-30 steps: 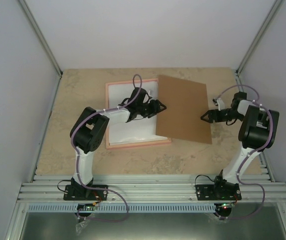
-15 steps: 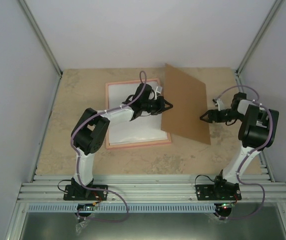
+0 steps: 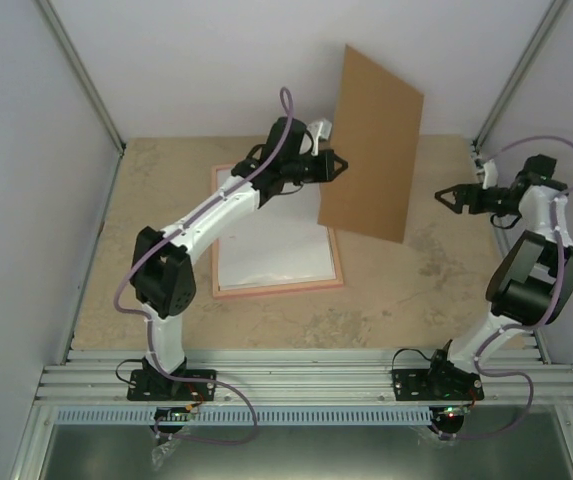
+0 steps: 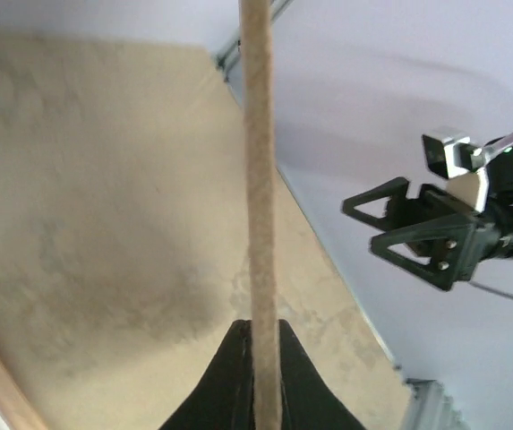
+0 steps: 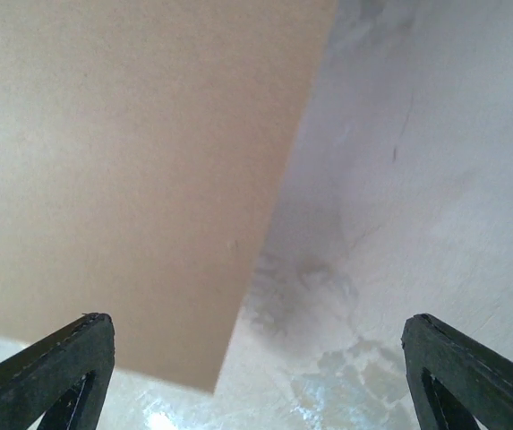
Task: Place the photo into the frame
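While my left gripper [image 3: 336, 166] pinches tight on the left edge of the brown cardboard sheet [image 3: 374, 150], holding it upright over the far side of the table [image 3: 416, 290], the pink frame [image 3: 278, 288] lies flat at left-centre. It's still empty, its white inside showing. The right gripper [image 3: 442, 196] hangs wide apart and empty, just right of the sheet. I reckon this sheet is the photo, so next I go on lifting and turning it.

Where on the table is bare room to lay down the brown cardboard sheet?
Free: the table between the frame and the right tool, and the near strip in front of the frame. Crowded: the frame itself, with the left arm over it.
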Robot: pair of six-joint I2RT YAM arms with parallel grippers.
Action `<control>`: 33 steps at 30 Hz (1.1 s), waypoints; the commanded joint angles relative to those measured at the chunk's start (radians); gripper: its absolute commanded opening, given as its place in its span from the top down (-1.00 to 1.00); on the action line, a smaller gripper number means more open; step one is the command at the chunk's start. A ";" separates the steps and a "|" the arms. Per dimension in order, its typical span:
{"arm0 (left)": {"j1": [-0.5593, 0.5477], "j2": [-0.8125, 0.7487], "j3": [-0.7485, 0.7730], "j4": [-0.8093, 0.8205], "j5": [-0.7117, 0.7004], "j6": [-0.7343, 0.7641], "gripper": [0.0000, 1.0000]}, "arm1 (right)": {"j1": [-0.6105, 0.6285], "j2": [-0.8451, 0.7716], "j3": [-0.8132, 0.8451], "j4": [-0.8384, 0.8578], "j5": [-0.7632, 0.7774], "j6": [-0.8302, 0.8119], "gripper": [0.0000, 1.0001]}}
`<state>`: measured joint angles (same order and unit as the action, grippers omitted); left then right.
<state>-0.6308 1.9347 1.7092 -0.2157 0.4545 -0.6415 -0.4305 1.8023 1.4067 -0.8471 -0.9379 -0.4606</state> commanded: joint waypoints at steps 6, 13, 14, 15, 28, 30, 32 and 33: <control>-0.050 -0.175 0.309 -0.299 -0.366 0.740 1.00 | -0.121 -0.089 0.200 -0.114 -0.185 0.019 -0.83; -0.129 -0.455 -0.032 -0.058 -0.767 1.365 1.00 | -0.155 -0.156 0.239 -0.084 -0.339 0.136 -0.88; -0.137 -0.530 -0.168 0.045 -0.768 1.483 1.00 | -0.156 -0.162 0.248 -0.075 -0.339 0.141 -0.89; -0.143 -0.589 -0.276 0.121 -0.767 1.582 1.00 | -0.157 -0.166 0.261 -0.073 -0.328 0.137 -0.89; -0.174 -1.192 -1.135 0.543 -0.461 2.432 1.00 | -0.098 -0.126 0.498 -0.270 -0.272 -0.085 -0.95; -0.175 -1.237 -1.193 0.577 -0.415 2.495 1.00 | -0.044 -0.125 0.503 -0.346 -0.240 -0.163 -0.95; -0.175 -1.268 -1.230 0.590 -0.366 2.540 1.00 | 0.011 -0.126 0.496 -0.399 -0.201 -0.223 -0.95; -0.175 -1.278 -1.244 0.595 -0.344 2.558 1.00 | 0.036 -0.127 0.490 -0.415 -0.179 -0.241 -0.95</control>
<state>-0.8005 0.7258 0.4911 0.1261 -0.0467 1.7313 -0.4812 1.6627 1.8908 -1.0981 -1.1786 -0.5392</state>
